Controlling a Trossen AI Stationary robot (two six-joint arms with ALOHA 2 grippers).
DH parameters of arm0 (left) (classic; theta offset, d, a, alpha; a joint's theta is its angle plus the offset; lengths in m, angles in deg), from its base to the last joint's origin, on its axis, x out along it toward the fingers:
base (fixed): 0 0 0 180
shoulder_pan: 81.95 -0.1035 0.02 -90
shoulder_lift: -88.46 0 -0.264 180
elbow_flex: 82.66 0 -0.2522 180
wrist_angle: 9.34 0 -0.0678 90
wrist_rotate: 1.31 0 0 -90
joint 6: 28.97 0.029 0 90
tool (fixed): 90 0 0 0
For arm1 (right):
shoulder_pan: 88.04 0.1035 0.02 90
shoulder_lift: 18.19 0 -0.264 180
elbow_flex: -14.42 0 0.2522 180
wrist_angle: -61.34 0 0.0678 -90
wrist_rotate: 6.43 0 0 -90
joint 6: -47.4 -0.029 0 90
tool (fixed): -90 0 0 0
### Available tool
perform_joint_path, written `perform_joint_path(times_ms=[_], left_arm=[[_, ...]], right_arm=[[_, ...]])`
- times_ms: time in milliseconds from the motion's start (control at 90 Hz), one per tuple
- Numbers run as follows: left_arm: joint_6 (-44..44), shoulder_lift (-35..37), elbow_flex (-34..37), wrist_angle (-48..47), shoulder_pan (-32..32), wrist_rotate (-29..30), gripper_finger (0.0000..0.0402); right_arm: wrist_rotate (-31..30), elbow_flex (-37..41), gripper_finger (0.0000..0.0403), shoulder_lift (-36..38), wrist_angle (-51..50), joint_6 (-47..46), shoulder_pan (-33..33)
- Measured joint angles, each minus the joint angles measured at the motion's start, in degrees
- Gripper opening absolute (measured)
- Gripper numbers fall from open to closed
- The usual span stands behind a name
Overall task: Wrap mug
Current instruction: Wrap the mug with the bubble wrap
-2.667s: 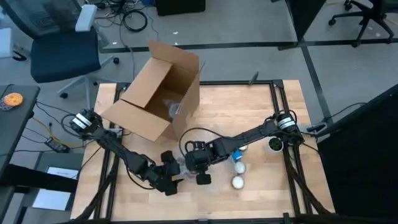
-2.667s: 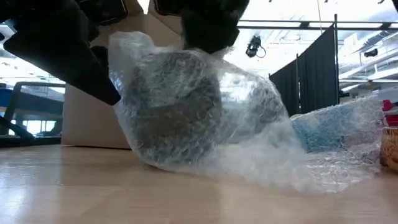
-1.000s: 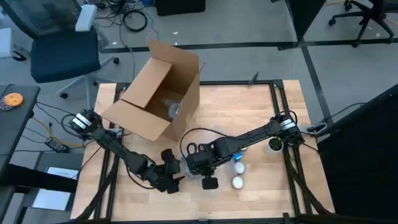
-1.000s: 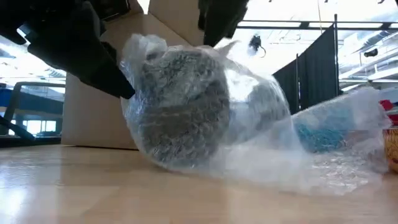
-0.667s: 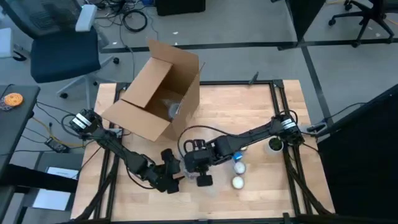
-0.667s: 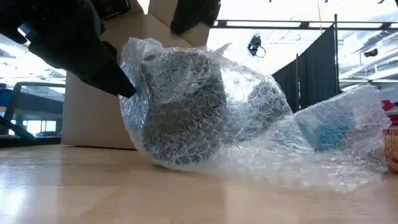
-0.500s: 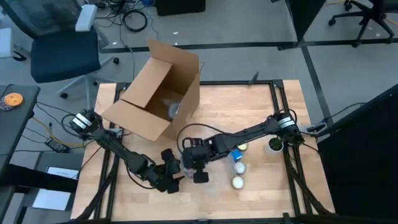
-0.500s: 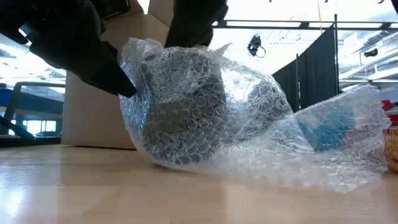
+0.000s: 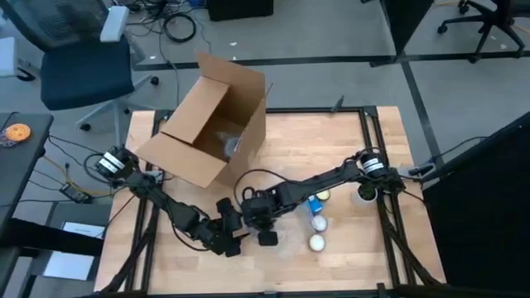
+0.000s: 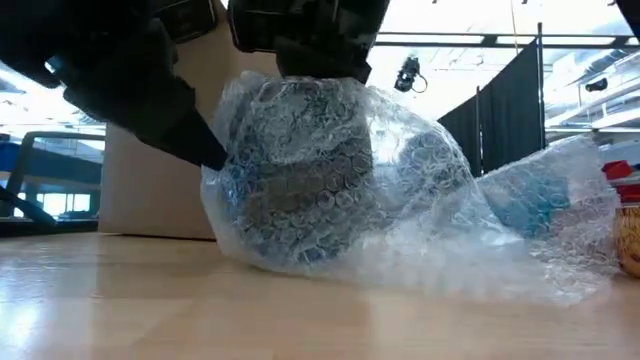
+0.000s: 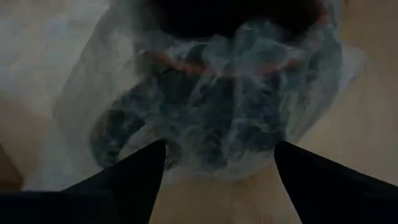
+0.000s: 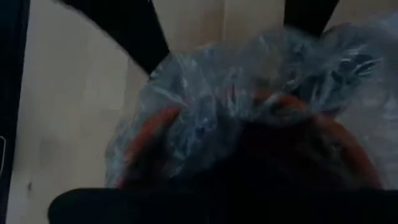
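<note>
Low view: mug (image 10: 300, 180) inside bubble wrap (image 10: 440, 220) on tabletop (image 10: 300, 320). Left wrist: left gripper (image 11: 217, 165) fingers spread around it. Right gripper (image 9: 263, 223) above; grip unclear.

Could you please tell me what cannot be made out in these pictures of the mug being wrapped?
- The mug, low view: the bubble wrap blurs its handle and surface.
- The right gripper, low view: fingertips buried in the wrap; right wrist view blurred.
- The cardboard box, high view: contents in shadow.
- The left gripper, left wrist view: fingers spread, contact with the wrap unclear.
</note>
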Motion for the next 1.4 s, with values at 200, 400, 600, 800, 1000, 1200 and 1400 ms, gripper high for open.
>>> perform_joint_path(times_ms=[200,400,600,800,1000,1200,1400], left_arm=[[0.04,0.00,0.00,-0.15,-0.16,0.18,0.0286],[0.03,0.00,0.00,0.31,-0.27,0.26,0.0286],[0.04,-0.01,0.00,0.55,-0.27,0.47,0.0286],[0.19,-0.02,0.00,0.53,-0.25,0.58,0.0286],[0.68,0.00,0.00,0.52,-0.25,0.60,0.0286],[0.70,-0.02,0.00,0.51,-0.24,0.44,0.0286],[0.70,0.00,0.00,0.34,-0.25,0.15,0.0286]], right_arm=[[-3.84,-12.33,0.0000,0.44,-11.02,0.76,1.61],[-6.26,-13.85,0.0000,0.44,-9.36,3.47,1.69],[-5.21,-4.85,0.0000,0.28,-1.75,3.60,-0.12],[-2.94,2.89,0.0000,0.30,0.56,3.15,-0.74],[-2.60,1.44,0.0000,0.31,-0.98,3.28,-0.75],[-3.20,-8.25,0.0000,0.31,-6.64,1.07,-0.38],[-4.39,-14.91,0.0000,0.57,-11.07,0.28,0.01]])
